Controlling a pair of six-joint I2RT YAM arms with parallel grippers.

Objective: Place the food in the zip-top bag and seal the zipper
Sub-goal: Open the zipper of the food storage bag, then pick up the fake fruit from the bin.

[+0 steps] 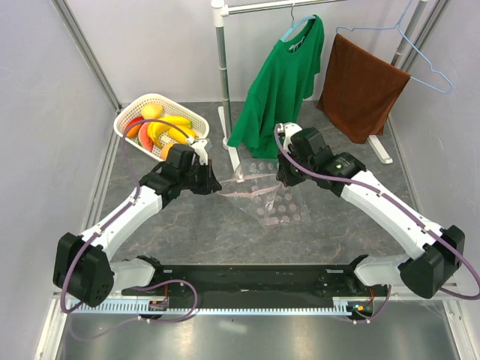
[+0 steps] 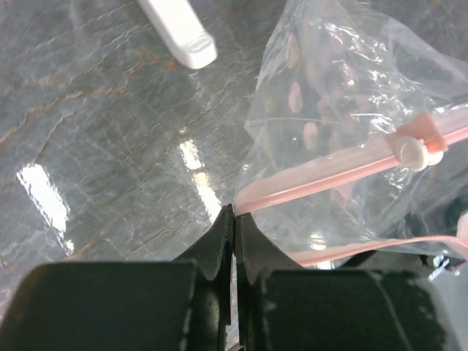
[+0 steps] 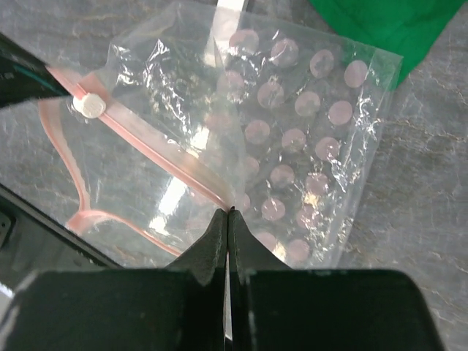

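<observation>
Bag (image 1: 264,196) strung between left tool (image 2: 233,219) and right tool (image 3: 228,216).
Both clamp the zipper (image 2: 329,172), seemingly above the bench (image 1: 195,232) middle; food (image 1: 161,127) at far-left corner.

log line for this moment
left jaws: shut on thin pink zipper strip | right jaws: shut on same strip | clear dotted plastic zip-top bag: mouth open, empty | yellow and red toy fruits: in white lattice basket

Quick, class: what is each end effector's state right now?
Left end effector: closed, pinching the pink zipper strip of the clear dotted plastic bag.
Right end effector: closed on that strip's other end.
</observation>
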